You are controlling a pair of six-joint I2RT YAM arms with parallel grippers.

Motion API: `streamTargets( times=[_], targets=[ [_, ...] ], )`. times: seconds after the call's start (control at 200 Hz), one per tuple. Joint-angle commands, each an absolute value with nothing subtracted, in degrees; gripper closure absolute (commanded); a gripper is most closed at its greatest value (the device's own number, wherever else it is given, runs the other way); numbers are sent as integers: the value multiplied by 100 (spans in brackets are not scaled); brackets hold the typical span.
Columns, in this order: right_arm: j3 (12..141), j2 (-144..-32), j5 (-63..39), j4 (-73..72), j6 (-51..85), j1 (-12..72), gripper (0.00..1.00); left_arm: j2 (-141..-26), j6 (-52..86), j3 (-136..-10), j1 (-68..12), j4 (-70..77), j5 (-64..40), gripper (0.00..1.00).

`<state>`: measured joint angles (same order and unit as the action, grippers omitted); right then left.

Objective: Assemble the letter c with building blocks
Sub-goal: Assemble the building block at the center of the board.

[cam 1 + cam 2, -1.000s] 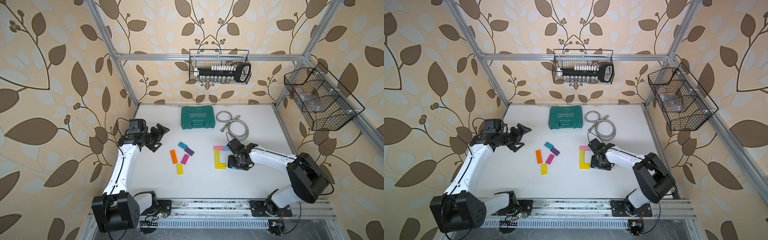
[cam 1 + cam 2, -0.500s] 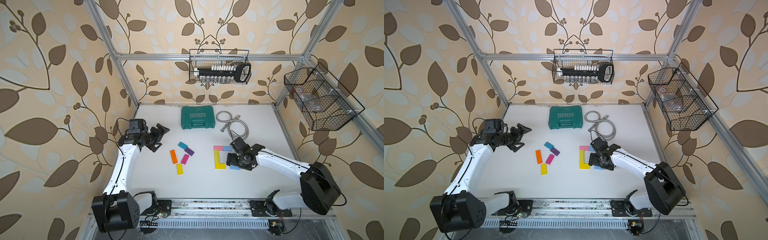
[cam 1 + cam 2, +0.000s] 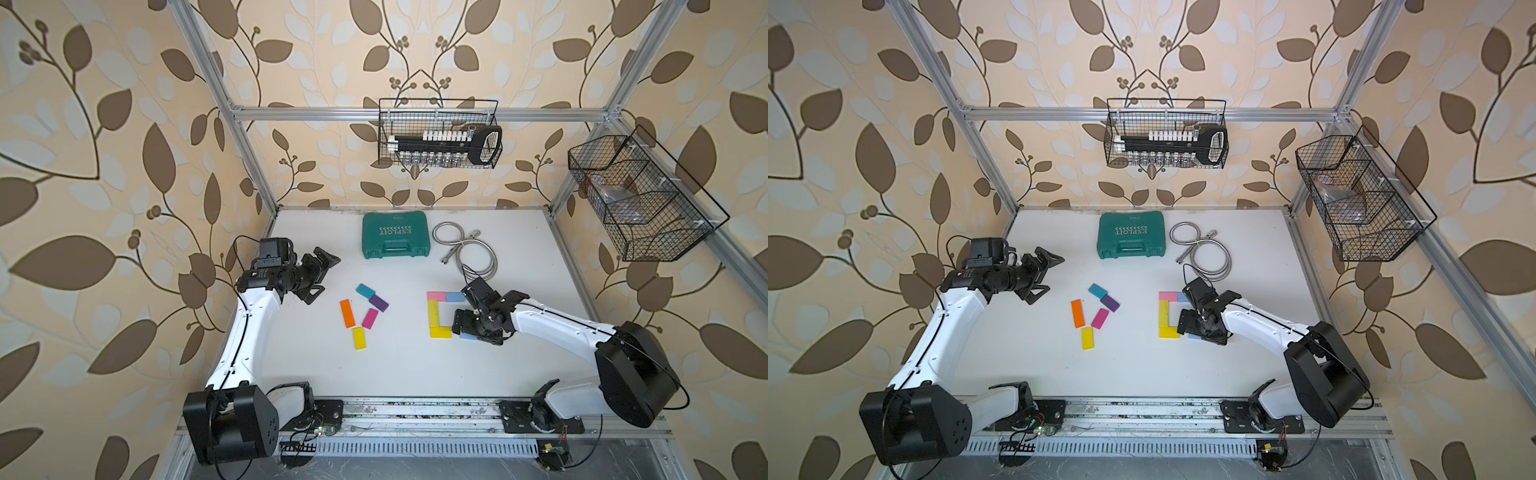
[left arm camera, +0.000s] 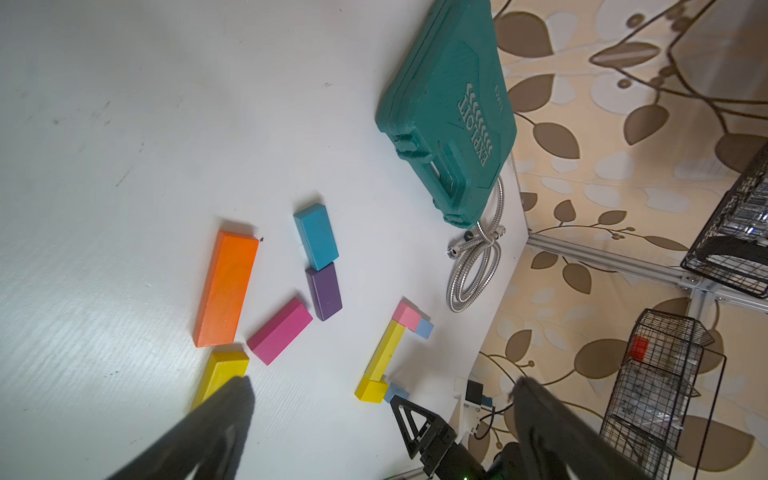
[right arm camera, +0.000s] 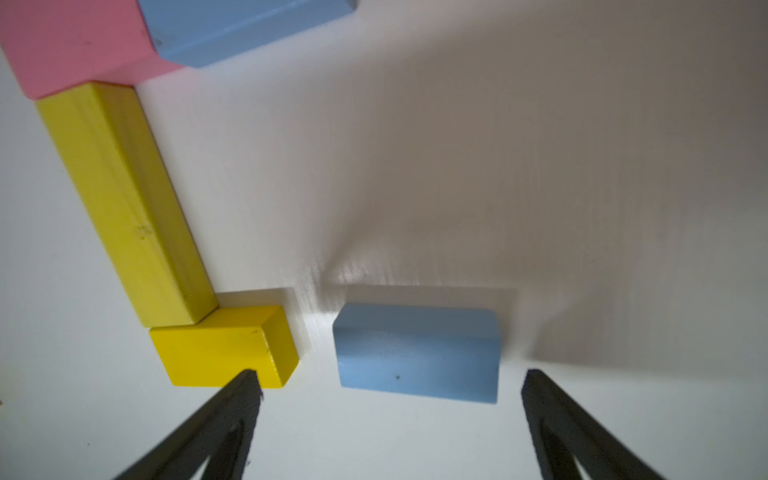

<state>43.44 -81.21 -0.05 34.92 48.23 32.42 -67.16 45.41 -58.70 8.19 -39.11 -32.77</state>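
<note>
On the white table, a pink block (image 3: pixel 436 296), a light blue block (image 3: pixel 454 296), a long yellow block (image 3: pixel 433 313) and a short yellow block (image 3: pixel 440 332) form a bracket. Another light blue block (image 5: pixel 415 353) lies just beside the short yellow one (image 5: pixel 224 349), a narrow gap between them. My right gripper (image 5: pixel 388 376) hovers over it, open, fingers apart from its ends; it also shows in a top view (image 3: pixel 473 328). Loose teal (image 3: pixel 365 291), purple (image 3: pixel 379 303), orange (image 3: pixel 347 313), magenta (image 3: pixel 370 318) and yellow (image 3: pixel 359 338) blocks lie to the left. My left gripper (image 3: pixel 326 276) stands open and empty, left of them.
A green tool case (image 3: pixel 395 235) and a coiled metal hose (image 3: pixel 469 253) lie at the back of the table. A wire basket (image 3: pixel 440 137) hangs on the back wall, and another wire basket (image 3: pixel 640 199) hangs on the right wall.
My right gripper has opened wider over the light blue block, which still lies on the table by the short yellow block. The left arm has not moved.
</note>
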Motion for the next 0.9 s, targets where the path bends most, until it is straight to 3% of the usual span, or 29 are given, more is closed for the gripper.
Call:
streamTargets(
  times=[0.0, 0.895],
  targets=[
    [4271, -8248, -172, 3345, 4866, 3181, 3, -6688, 4566, -5880, 779, -3806, -3278, 1],
    [4458, -8480, -266, 3165, 4746, 3163, 3, -6697, 4576, -5854, 750, -3773, -3278, 1]
  ],
)
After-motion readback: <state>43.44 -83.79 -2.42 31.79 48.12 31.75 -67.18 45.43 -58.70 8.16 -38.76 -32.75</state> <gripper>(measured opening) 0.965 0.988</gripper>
